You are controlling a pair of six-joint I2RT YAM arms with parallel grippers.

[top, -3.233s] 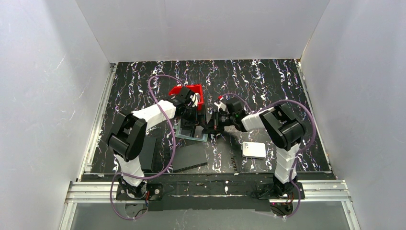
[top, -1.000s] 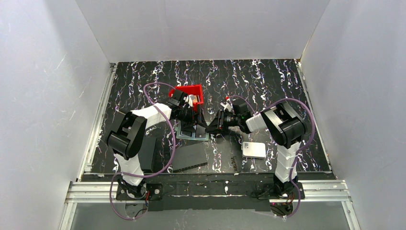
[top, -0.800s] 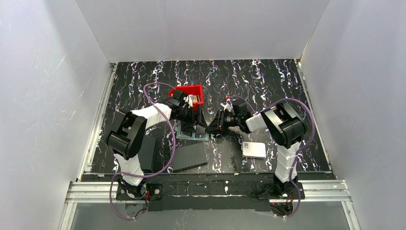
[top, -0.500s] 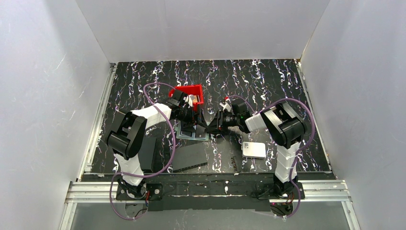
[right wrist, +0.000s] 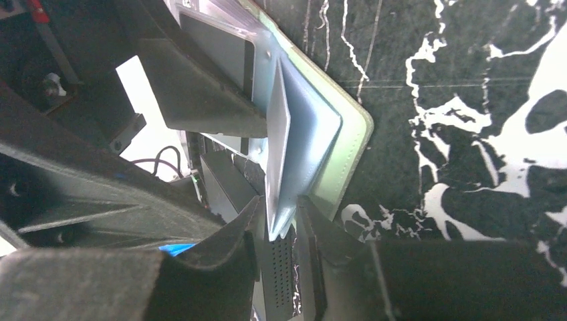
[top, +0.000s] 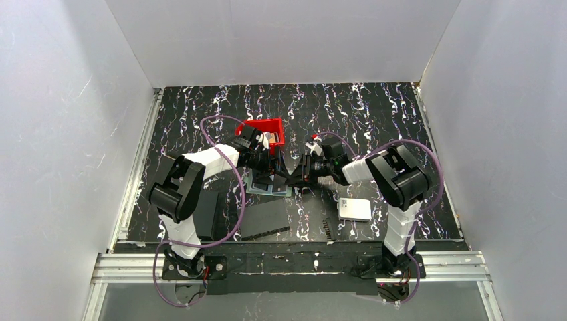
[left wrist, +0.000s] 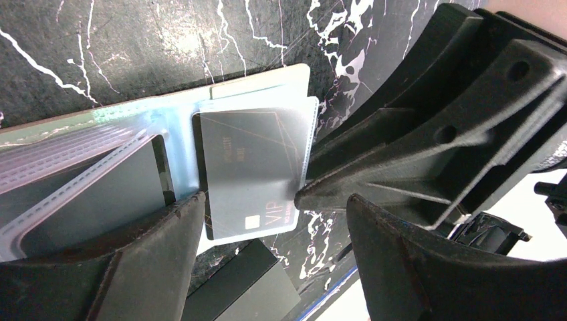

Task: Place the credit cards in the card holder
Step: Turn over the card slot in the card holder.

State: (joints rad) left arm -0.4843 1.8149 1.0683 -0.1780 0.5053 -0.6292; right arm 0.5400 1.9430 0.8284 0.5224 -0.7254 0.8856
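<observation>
From above, found the left gripper point(top: 266, 169) and right gripper point(top: 295, 178) nose to nose over the veined black table point(top: 374, 120). Saw the grey-green card holder point(top: 267, 189) lying flat and open directly beneath the left jaws, just left of the right tips. Noted a red bin point(top: 257, 125) just beyond the left wrist and a white rounded box point(top: 354, 209) behind the right gripper, toward its base.

Through the left wrist camera, saw the left gripper point(left wrist: 274, 207) spread wide, matte black jaws straddling the card holder point(left wrist: 80, 120) and its frosted, ribbed pockets. Made out a dark, glossy credit card point(left wrist: 251, 177) with rounded corners, sheathed in a translucent sleeve between those jaws.

Through the right wrist camera, caught the right gripper point(right wrist: 277, 231) nipped narrow around the thin lower corner of the translucent sleeve point(right wrist: 277, 134). Saw the soft pale-green rim of the card holder point(right wrist: 354, 134) curving just right of the tips.
</observation>
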